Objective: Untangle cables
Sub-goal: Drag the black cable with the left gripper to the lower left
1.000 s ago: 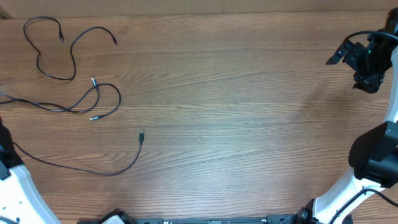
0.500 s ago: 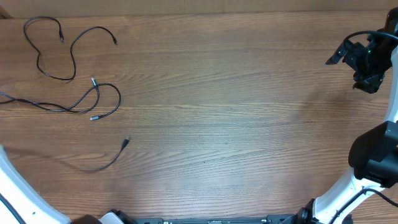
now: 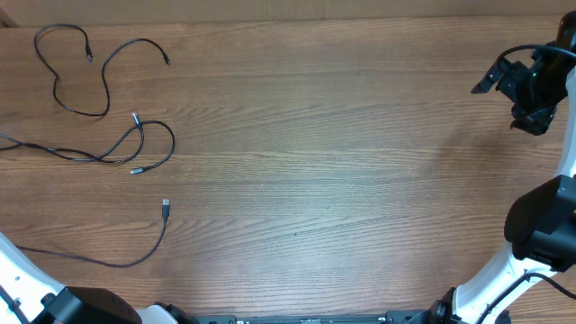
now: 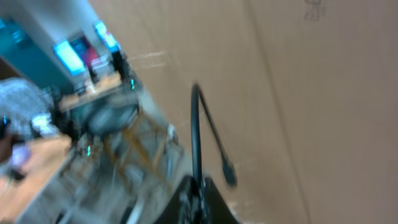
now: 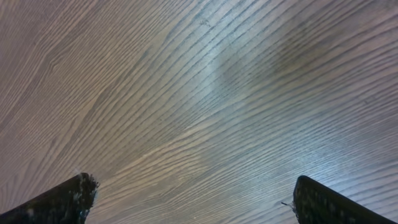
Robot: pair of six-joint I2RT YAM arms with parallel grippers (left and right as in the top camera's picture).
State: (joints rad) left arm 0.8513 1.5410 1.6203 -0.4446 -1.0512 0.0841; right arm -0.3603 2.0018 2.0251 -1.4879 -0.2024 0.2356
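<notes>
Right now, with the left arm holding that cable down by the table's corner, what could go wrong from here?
1. The left gripper is shut on the lowest cable, its arm at the near left corner of the table; a further pull might drag the free plug over the edge.
2. The middle cable crosses itself in a loop, so tugging one end may tighten it.
3. The left wrist view is blurred and faces off the table, so a slip could go unseen.

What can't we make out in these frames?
- Left wrist: motion blur smears the left fingers and the cable end rising from them; which cable, unclear.
- Overhead: middle cable and lowest cable run off the left edge; the lowest one's far end unseen.
- Overhead: plugs too small to identify.
</notes>
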